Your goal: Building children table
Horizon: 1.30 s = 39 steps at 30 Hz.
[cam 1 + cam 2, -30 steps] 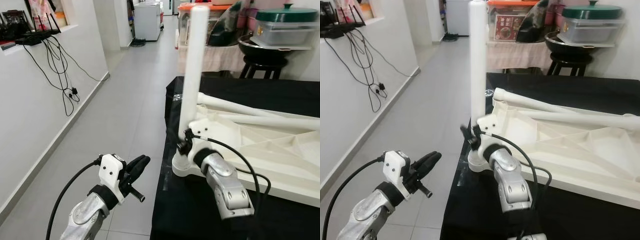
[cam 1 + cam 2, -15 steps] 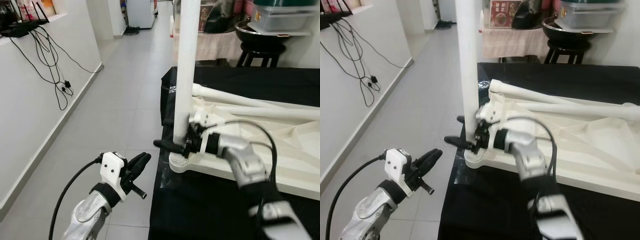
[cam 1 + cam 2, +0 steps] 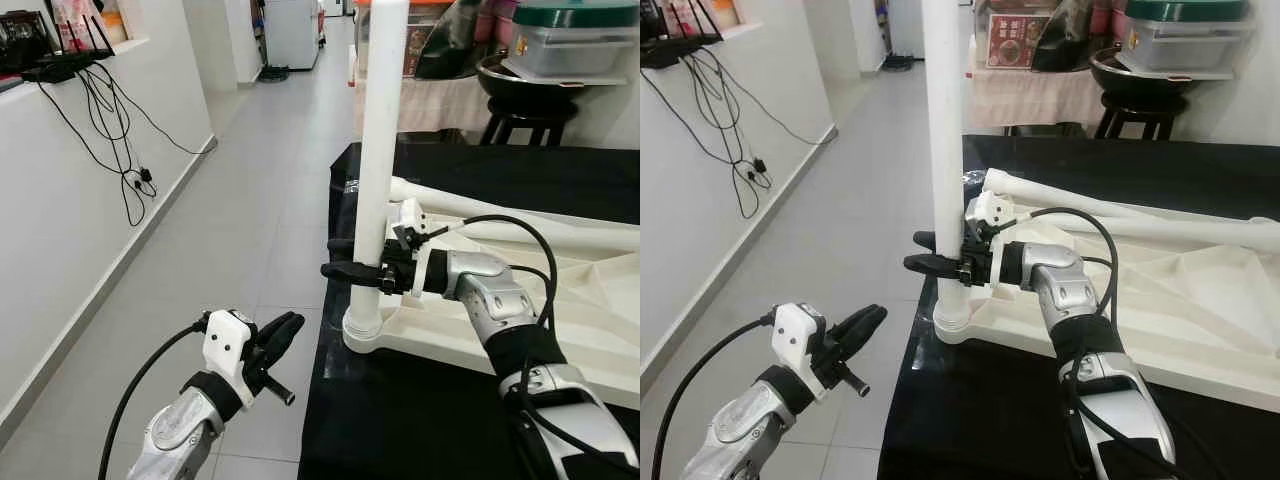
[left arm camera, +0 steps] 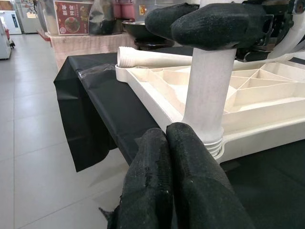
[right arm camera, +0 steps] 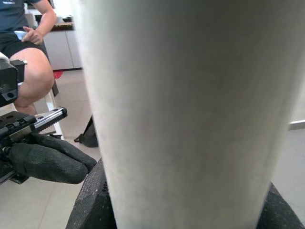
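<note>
**Right gripper clamped on the standing table leg**

I see one white table leg standing upright in the corner socket of the white tabletop, which lies upside down with its ribs facing up. This corner sits just at the edge of the black cloth that covers the work surface, so the leg is very near the drop to the floor. My right gripper comes from the side of the tabletop and its two black fingers are closed around the leg, a little above the socket. In the right wrist view the leg is very close to the camera.

My left gripper hangs over the grey floor tiles, beside the cloth edge and apart from the leg, with its fingers pressed together and nothing between them. There is open floor to its left up to the white wall.

I count three legs: the standing one and two more legs lying flat across the tabletop. Behind the work surface I see a dark stool and stacked boxes with lids. On the wall ledge stands a router with cables hanging down. In the right wrist view a person is sitting in the room.
</note>
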Motion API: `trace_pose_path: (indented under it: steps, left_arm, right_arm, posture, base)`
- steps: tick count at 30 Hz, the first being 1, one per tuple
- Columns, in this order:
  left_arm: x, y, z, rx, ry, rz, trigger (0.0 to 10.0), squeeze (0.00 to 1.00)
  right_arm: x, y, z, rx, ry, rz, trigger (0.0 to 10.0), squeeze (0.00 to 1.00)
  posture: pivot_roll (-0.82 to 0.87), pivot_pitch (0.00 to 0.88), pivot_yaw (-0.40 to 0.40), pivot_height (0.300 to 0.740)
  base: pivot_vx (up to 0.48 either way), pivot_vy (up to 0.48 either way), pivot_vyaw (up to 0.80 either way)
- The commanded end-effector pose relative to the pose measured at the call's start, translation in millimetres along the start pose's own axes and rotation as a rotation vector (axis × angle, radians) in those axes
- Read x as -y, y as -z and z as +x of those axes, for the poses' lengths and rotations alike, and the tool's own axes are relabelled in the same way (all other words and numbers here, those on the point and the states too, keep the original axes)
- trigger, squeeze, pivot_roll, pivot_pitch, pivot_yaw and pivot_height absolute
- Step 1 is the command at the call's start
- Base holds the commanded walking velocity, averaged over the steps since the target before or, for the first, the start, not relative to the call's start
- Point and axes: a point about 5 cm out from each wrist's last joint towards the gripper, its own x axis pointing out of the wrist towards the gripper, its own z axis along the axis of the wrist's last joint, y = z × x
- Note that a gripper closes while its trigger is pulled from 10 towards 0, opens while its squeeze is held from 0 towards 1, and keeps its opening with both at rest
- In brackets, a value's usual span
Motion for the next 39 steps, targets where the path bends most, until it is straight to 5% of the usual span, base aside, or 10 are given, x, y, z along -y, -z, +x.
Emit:
trace_pose_path:
  steps: [1, 10, 12, 14, 17, 21, 26, 27, 28, 39]
  left_arm:
    - [0.7, 0, -0.2, -0.008, 0.001, 0.0, 10.0, 0.0]
    - [-0.2, -1, -1.0, -0.004, 0.0, -0.002, 10.0, 0.0]
    - [-1.7, -2, -2.3, 0.0, -0.008, 0.004, 10.0, 0.0]
    - [-3.1, -3, -2.6, 0.003, -0.011, 0.004, 10.0, 0.0]
    - [-7.1, -3, -2.9, 0.002, -0.014, 0.008, 10.0, 0.0]
    - [-7.9, -1, -0.7, -0.007, 0.0, 0.0, 10.0, 0.0]
    - [-8.4, -1, -0.1, -0.008, -0.002, -0.002, 10.0, 0.0]
    - [-8.2, -1, 0.4, -0.006, -0.005, 0.0, 10.0, 0.0]
    - [-7.8, -1, 1.1, -0.006, -0.005, -0.002, 10.0, 0.0]
    - [-6.4, 0, 2.5, -0.005, -0.002, -0.008, 10.0, 0.0]
  right_arm:
    - [-2.5, 3, 5.8, 0.017, -0.019, 0.025, 0.0, 0.0]
    - [-6.3, 22, -0.7, -0.032, 0.243, 0.014, 0.0, 0.0]
    - [-14.6, 43, 2.3, 0.066, 0.682, 0.131, 0.0, 0.0]
    - [-37.6, 56, 9.9, 0.003, 0.755, 0.064, 0.0, 0.0]
    - [-54.9, 42, 23.0, 0.007, 0.699, -0.143, 0.0, 0.0]
    - [-38.8, 59, 18.3, -0.014, 0.733, 0.059, 0.0, 0.0]
    - [-41.1, 59, 21.4, -0.035, 0.728, 0.048, 0.0, 0.0]
    - [-42.2, 57, 20.8, -0.026, 0.729, 0.074, 10.0, 0.0]
    - [-42.7, 54, 20.5, -0.008, 0.706, 0.1, 10.0, 0.84]
    - [-26.0, 16, 18.4, 0.044, 0.346, -0.019, 10.0, 1.0]
  posture:
    - [-0.03, 0.0, 0.023, 0.74]
    - [-0.05, 0.002, 0.01, 0.74]
    - [-0.05, 0.011, 0.004, 0.74]
    - [-0.07, 0.02, 0.014, 0.74]
    - [-0.08, 0.017, 0.027, 0.74]
    - [-0.07, 0.0, 0.019, 0.74]
    - [-0.07, 0.0, 0.019, 0.74]
    - [-0.07, 0.0, 0.025, 0.74]
    - [-0.07, 0.0, 0.025, 0.74]
    - [-0.05, 0.0, 0.016, 0.74]
  base:
    - [0.0, 0.0, 0.0]
    - [0.0, 0.0, 0.0]
    - [0.0, 0.0, 0.0]
    - [0.0, 0.0, 0.0]
    - [0.0, 0.0, 0.0]
    - [0.0, 0.0, 0.0]
    - [0.0, 0.0, 0.0]
    - [0.0, 0.0, 0.0]
    - [0.0, 0.0, 0.0]
    - [0.0, 0.0, 0.0]
